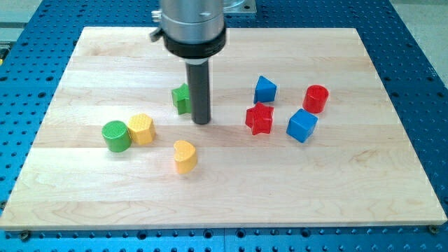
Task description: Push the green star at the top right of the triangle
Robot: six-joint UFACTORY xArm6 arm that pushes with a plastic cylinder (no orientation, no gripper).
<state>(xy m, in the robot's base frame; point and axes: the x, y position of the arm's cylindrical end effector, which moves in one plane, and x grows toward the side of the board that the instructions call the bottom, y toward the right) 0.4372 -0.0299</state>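
The green star (181,98) lies left of the board's centre, partly hidden behind the rod. My tip (201,122) rests on the board right beside the star, on its right and slightly lower side, touching or nearly touching it. The blue triangle-like block (264,89) sits to the view's right of the star, at about the same height. The rod hangs from the grey arm head at the view's top.
A red star (259,118), a blue cube (302,125) and a red cylinder (316,99) lie right of centre. A green cylinder (116,136), a yellow hexagon block (141,129) and a yellow heart (185,156) lie at the lower left. The wooden board (364,196) sits on a blue perforated table.
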